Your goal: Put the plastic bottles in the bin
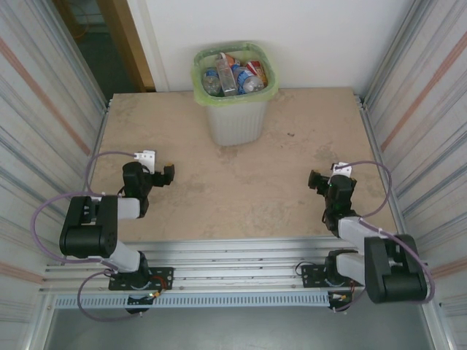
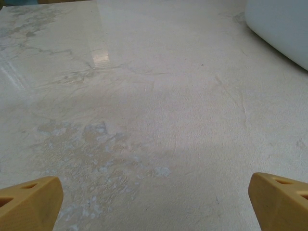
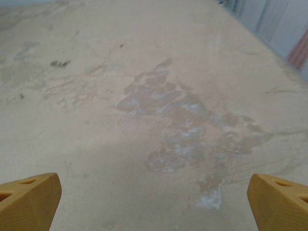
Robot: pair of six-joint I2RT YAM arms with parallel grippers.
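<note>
The bin [image 1: 235, 120], translucent grey-white with a light green bag over its rim, stands at the far middle of the table. Several crushed plastic bottles [image 1: 235, 74] with red, blue and white labels lie inside it. My left gripper [image 1: 166, 176] rests low at the near left, pointing forward from its arm, and stands open with nothing between its yellow fingertips [image 2: 30, 202]. A corner of the bin's wall [image 2: 281, 26] appears at the top right of the left wrist view. My right gripper [image 1: 316, 181] sits at the near right, open too, its fingertips [image 3: 279, 201] apart over bare table.
The beige table top [image 1: 277, 182] has worn, stained patches [image 3: 183, 125]. Corrugated metal walls [image 1: 44, 109] close in both sides, with a white wall behind the bin. An aluminium rail [image 1: 233, 259] runs along the near edge by the arm bases.
</note>
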